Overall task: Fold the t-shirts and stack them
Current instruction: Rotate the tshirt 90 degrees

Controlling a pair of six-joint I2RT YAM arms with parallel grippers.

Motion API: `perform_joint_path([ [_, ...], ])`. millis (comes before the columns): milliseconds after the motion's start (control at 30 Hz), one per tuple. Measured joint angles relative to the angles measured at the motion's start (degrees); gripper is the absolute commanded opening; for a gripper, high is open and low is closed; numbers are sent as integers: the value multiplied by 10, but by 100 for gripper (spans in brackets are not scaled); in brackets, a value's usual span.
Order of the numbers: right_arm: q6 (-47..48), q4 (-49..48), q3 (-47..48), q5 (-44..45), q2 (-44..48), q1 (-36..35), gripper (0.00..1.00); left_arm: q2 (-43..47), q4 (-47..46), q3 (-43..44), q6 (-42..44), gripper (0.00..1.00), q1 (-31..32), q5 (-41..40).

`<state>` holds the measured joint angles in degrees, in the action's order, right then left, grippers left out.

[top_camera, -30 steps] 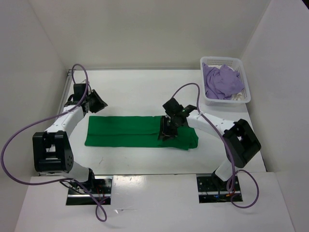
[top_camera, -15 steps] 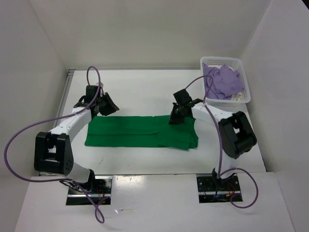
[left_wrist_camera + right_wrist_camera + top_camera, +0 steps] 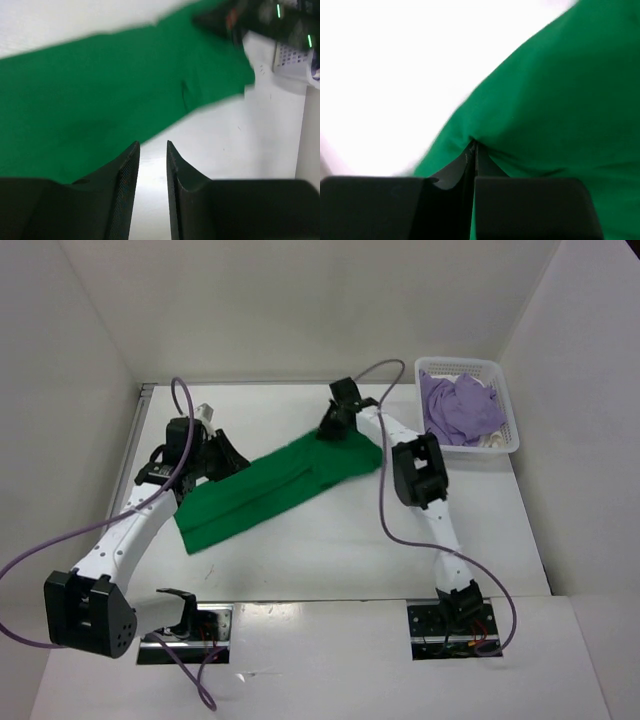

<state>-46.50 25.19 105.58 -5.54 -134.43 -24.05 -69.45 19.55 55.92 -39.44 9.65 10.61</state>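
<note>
Now the right hand (image 3: 337, 423) clamps shut on the far corner of the green shirt (image 3: 270, 490), likely to reposition it across the surface (image 3: 330, 540). The left hand (image 3: 222, 455) hovers narrowly parted and empty beside the other end.

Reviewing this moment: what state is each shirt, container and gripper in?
green t-shirt: folded into a long strip, lying at a slant, far end pinched.
lavender t-shirt: crumpled, unfolded, inside the basket.
basket: upright, holding the lavender t-shirt.
left gripper: slightly open, empty, at the green t-shirt's edge.
right gripper: shut on the green t-shirt.
</note>
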Motion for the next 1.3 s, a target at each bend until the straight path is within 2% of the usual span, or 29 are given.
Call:
perform_joint_path([
  [33, -5, 28, 112, -14, -66, 0, 19, 5, 9, 0, 0, 36, 0, 0],
  [67, -6, 36, 269, -21, -158, 0, 29, 12, 19, 0, 1, 36, 0, 2],
  [100, -6, 45, 351, -24, -209, 0, 29, 14, 22, 0, 1, 36, 0, 2],
  [133, -9, 93, 444, -43, -250, 3, 32, 17, 29, 0, 2, 36, 0, 2],
  [167, -6, 75, 503, -52, -275, 3, 36, 19, 35, 0, 2, 36, 0, 2],
  [200, -6, 80, 503, -55, -275, 4, 37, 18, 37, 0, 2, 36, 0, 2],
  [300, 36, 119, 438, -31, -189, -4, 48, 16, 38, 1, 2, 35, 0, 3],
  [333, 57, 116, 376, -14, -125, -11, 51, 15, 38, 2, 2, 33, 0, 3],
  [367, 60, 122, 359, -10, -101, -15, 52, 13, 38, 3, 2, 31, 0, 3],
  [400, 68, 91, 251, -3, -2, -28, 54, 9, 40, 8, 2, 30, 0, 3],
  [467, 67, 53, 118, -5, 121, -47, 54, 2, 40, 18, 3, 27, 0, 1],
  [500, 58, 8, 2, -13, 226, -63, 47, 1, 39, 23, 3, 23, 0, -3],
  [533, 51, 5, -65, -21, 305, -77, 39, 1, 40, 26, 4, 20, 0, -5],
  [567, 47, -11, -97, -24, 347, -90, 14, 1, 40, 31, 6, 17, -1, -7],
  [600, 37, -57, -149, -28, 392, -105, 0, 1, 40, 33, 6, 15, -2, -9],
  [667, 18, -99, -223, -34, 438, -135, 0, 1, 39, 34, 8, 9, -6, -9],
  [733, -1, -131, -278, -47, 439, -174, 0, 1, 40, 35, 12, 8, -12, -12],
  [767, -7, -142, -288, -49, 428, -184, 5, 1, 41, 35, 16, 8, -15, -14],
  [800, -18, -164, -309, -55, 384, -205, 22, 1, 40, 35, 17, 8, -16, -16],
  [900, -37, -172, -337, -58, 303, -225, 37, 1, 41, 35, 18, 12, -17, -18],
  [967, -55, -173, -344, -58, 241, -233, 43, 1, 40, 34, 18, 16, -17, -17],
  [1100, -79, -192, -335, -54, 201, -237, 49, 1, 40, 25, 19, 18, -17, -12],
  [1300, -129, -227, -298, -43, 150, -240, 49, 6, 45, 2, 19, 21, -17, -4],
])
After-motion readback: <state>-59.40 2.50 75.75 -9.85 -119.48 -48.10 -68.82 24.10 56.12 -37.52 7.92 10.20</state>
